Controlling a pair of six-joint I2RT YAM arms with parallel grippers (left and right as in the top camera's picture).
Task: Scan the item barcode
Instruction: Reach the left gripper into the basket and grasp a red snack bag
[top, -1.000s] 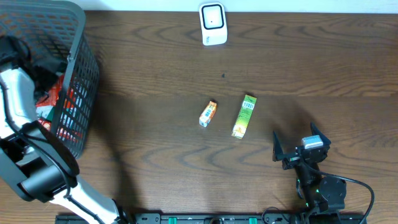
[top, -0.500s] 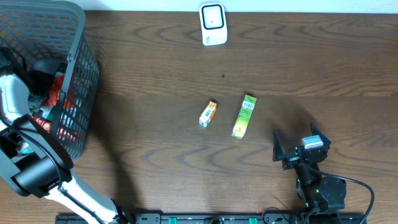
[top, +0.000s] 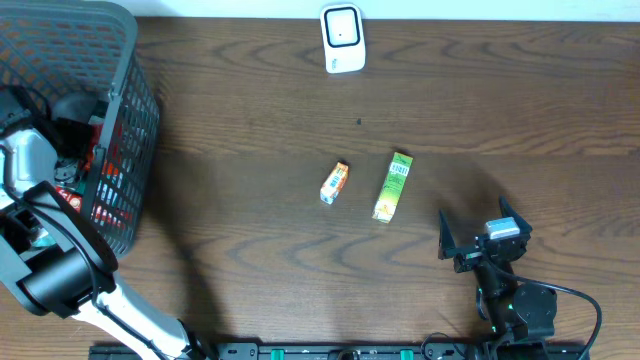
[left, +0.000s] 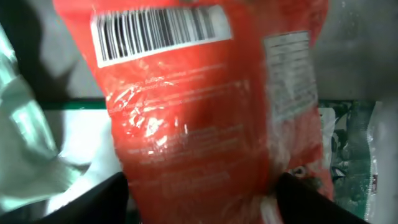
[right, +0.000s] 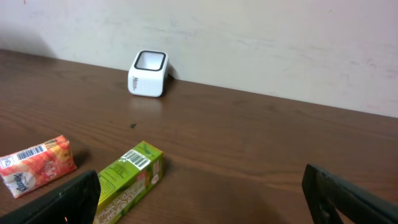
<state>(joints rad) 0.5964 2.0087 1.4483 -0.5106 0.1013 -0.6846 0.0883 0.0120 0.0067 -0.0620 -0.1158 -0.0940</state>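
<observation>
A red crinkly packet (left: 186, 124) with a white barcode label (left: 158, 31) fills the left wrist view, lying among other packs in the black basket (top: 130, 60). My left gripper (left: 202, 199) is down inside the basket (top: 70, 110). It is open, with one dark finger at each side of the packet's lower end. The white scanner (top: 342, 38) stands at the table's far edge, and it also shows in the right wrist view (right: 148, 73). My right gripper (top: 478, 228) rests open and empty near the front right (right: 202, 199).
A green carton (top: 393, 187) and a small orange carton (top: 335, 183) lie mid-table, left of the right gripper. Both show in the right wrist view, the green carton (right: 130, 177) and the orange one (right: 34, 165). Pale green and white packs (left: 25, 143) surround the red packet.
The left arm has sunk lower and further into the basket over the last second. The right arm and the cartons on the table have not moved.
</observation>
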